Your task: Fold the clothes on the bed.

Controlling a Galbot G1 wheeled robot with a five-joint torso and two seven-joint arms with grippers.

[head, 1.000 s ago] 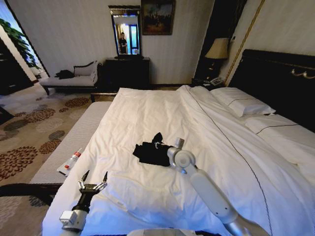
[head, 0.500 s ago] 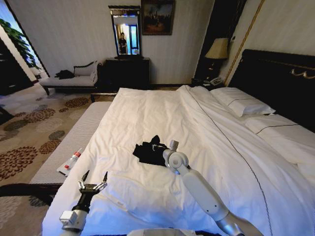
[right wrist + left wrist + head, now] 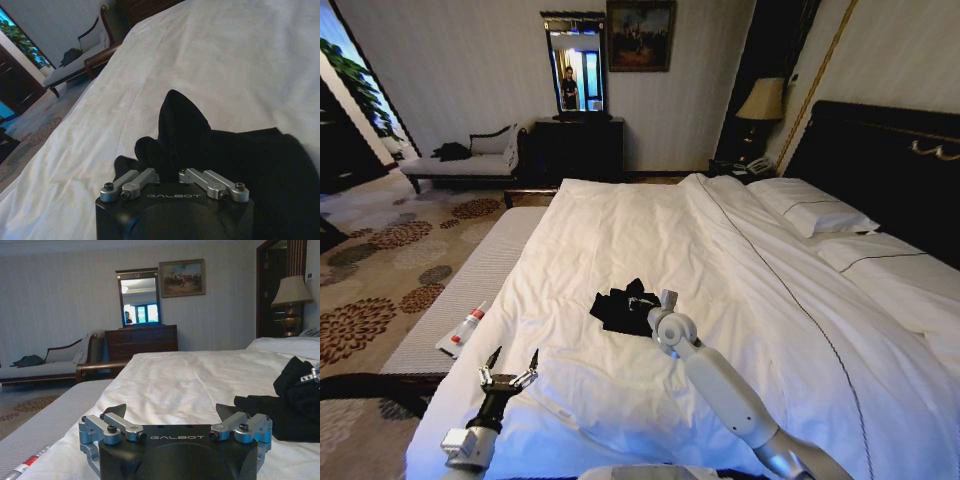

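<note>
The clothes (image 3: 616, 310) lie as a crumpled black bundle in the middle of the white bed (image 3: 650, 225). My right gripper (image 3: 643, 300) sits at the bundle's right edge, shut on the fabric. In the right wrist view a pinched peak of the clothes (image 3: 182, 125) rises just past that gripper (image 3: 169, 172). My left gripper (image 3: 510, 362) hovers open over the bed's near left corner, well apart from the bundle. The left wrist view has the left gripper (image 3: 171, 410) open and empty, with the clothes (image 3: 292, 407) off to one side.
A grey bench (image 3: 475, 280) runs along the bed's left side with a small tube (image 3: 462, 329) on it. White pillows (image 3: 815, 210) and the dark headboard (image 3: 885, 160) are at the right. A chaise longue (image 3: 470, 160) and a dark dresser (image 3: 580, 145) stand by the far wall.
My right arm has moved down and slightly to the side, lowering the held part of the black bundle with it. The left arm has not moved.
</note>
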